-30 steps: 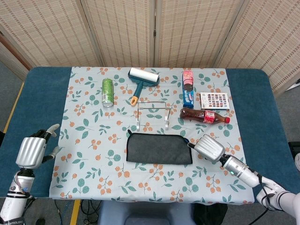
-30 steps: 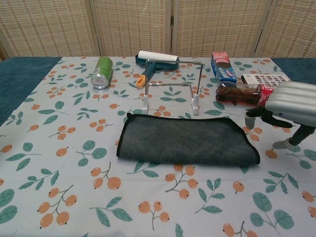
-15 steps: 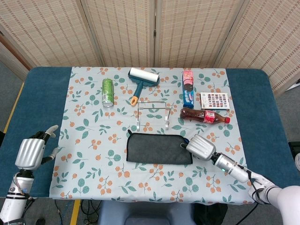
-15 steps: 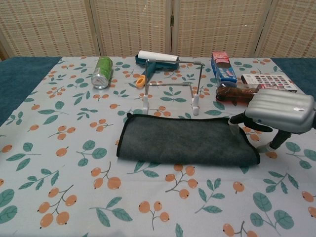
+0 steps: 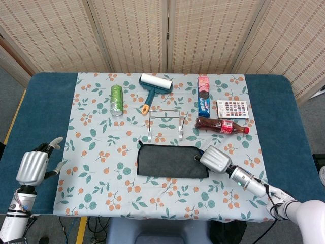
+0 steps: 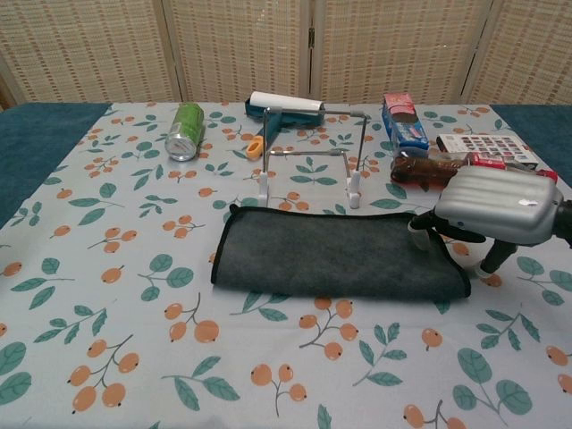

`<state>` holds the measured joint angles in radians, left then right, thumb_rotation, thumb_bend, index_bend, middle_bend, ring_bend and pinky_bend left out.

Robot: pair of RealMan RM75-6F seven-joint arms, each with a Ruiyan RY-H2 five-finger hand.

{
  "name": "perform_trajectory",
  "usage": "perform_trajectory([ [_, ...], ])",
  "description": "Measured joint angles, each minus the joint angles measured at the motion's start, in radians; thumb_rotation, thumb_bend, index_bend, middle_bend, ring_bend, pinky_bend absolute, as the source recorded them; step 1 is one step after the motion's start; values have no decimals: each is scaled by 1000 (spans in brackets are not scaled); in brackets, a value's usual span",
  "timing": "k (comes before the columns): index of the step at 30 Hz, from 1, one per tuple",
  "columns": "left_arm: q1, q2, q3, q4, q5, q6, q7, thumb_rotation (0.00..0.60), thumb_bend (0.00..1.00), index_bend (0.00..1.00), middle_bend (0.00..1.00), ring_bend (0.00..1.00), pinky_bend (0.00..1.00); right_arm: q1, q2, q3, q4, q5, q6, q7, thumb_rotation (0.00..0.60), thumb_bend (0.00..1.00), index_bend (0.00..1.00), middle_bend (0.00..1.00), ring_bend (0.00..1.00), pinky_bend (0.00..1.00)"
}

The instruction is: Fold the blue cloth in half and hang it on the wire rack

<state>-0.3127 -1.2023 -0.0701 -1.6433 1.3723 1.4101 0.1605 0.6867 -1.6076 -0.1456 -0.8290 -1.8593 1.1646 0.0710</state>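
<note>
Right hand (image 6: pixel 497 206) hovers at folded blue cloth's (image 6: pixel 335 253) right end.

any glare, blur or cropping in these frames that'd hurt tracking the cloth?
Head view: even light, sharp, cloth fully framed. Chest view: sharp, soft shadow under the cloth; right hand shows bright glare and covers its right end; left hand is out of frame there.

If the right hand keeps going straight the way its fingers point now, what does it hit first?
Most likely the cloth: the right hand sits at its right end, fingers aimed leftward over it. Whether they already touch it is unclear.
</note>
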Motion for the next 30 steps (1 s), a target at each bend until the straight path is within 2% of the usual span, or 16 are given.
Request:
perform_trajectory([
  [8, 7, 3, -9, 1, 8, -5, -4, 600, 297, 163, 370, 327, 518, 10, -2, -2, -6, 11, -15, -5, 600, 206, 457, 836, 869, 1000],
  [26, 20, 9, -18, -4, 14, -22, -8, 600, 297, 152, 359, 322, 518, 22, 8, 2, -46, 30, -19, -20, 600, 213, 466, 844, 869, 1000],
  [30, 23, 15, -20, -9, 15, -22, -13, 600, 297, 151, 359, 322, 518, 25, 8, 1, -48, 29, -15, -14, 600, 244, 479, 848, 869, 1000],
])
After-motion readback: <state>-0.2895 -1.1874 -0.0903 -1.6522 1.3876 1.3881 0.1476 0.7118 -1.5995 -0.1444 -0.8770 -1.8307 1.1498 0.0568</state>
